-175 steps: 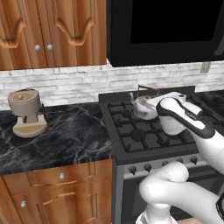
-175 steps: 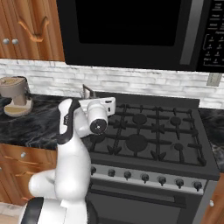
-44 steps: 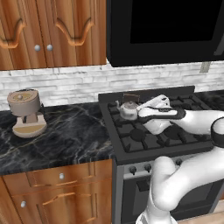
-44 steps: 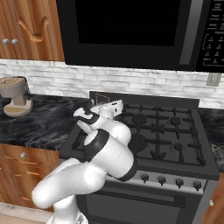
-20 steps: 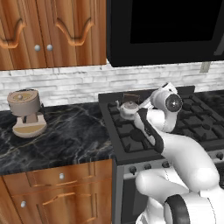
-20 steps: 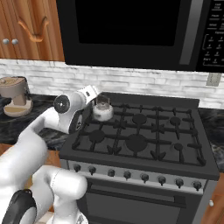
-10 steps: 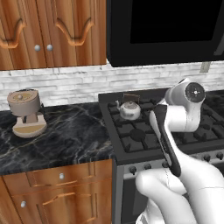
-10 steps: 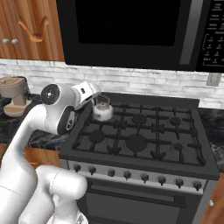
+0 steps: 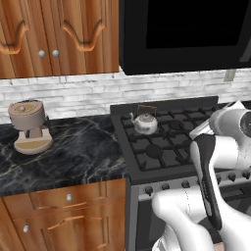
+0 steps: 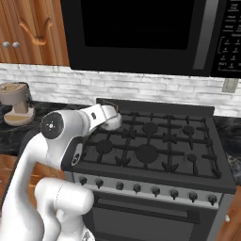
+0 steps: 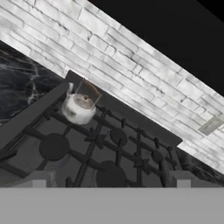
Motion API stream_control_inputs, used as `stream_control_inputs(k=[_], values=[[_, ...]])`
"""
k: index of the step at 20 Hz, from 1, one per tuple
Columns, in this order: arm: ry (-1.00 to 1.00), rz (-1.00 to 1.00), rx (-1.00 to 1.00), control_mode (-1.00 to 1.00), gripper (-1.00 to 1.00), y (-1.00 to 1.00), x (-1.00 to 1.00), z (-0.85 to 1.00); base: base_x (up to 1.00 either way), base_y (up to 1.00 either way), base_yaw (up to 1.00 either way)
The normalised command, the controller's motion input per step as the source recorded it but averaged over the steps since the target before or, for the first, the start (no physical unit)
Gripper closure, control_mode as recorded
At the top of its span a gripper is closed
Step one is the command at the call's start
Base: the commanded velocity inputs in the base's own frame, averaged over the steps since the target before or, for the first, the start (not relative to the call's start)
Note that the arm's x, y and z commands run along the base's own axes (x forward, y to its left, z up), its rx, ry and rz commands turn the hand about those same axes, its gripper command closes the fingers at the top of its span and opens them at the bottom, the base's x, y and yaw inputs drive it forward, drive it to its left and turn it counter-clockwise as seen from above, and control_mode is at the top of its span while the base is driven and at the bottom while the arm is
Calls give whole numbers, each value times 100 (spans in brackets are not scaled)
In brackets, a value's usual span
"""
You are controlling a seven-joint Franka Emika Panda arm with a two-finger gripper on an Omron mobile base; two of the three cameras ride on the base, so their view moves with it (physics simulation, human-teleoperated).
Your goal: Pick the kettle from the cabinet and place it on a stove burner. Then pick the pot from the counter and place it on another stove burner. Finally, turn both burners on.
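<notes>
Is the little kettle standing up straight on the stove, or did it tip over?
Standing up. The kettle sits upright on the back left burner grate, lid on top and handle arching above it.

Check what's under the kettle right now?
The kettle sits upright on the black grate over the rear-left stove burner. The burner cap beneath is covered by the kettle body, so flame or no flame cannot be seen.

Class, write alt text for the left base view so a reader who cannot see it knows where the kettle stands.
A small silvery kettle stands upright on the rear left burner of a black range, free of the robot. A beige coffee machine sits on the black marble counter to the left, under wooden wall cabinets.
</notes>
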Motion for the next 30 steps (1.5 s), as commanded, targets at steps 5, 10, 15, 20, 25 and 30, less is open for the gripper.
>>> stream_control_inputs(k=[5, 10, 15, 20, 25, 30], values=[[-5, -3, 2, -100, -100, -10, -26, 0, 0, 0, 0], [-8, -14, 3, -100, -100, -15, -71, 1, 0, 0, 0], [-2, -14, 0, -100, -100, -2, -73, 6, 0, 0, 0], [-2, -14, 0, -100, -100, -4, -85, 4, 0, 0, 0], [0, -12, 0, -100, -100, 0, -77, 0, 0, 0, 0], [-3, -8, 0, -100, -100, 0, -63, 0, 0, 0, 0]])
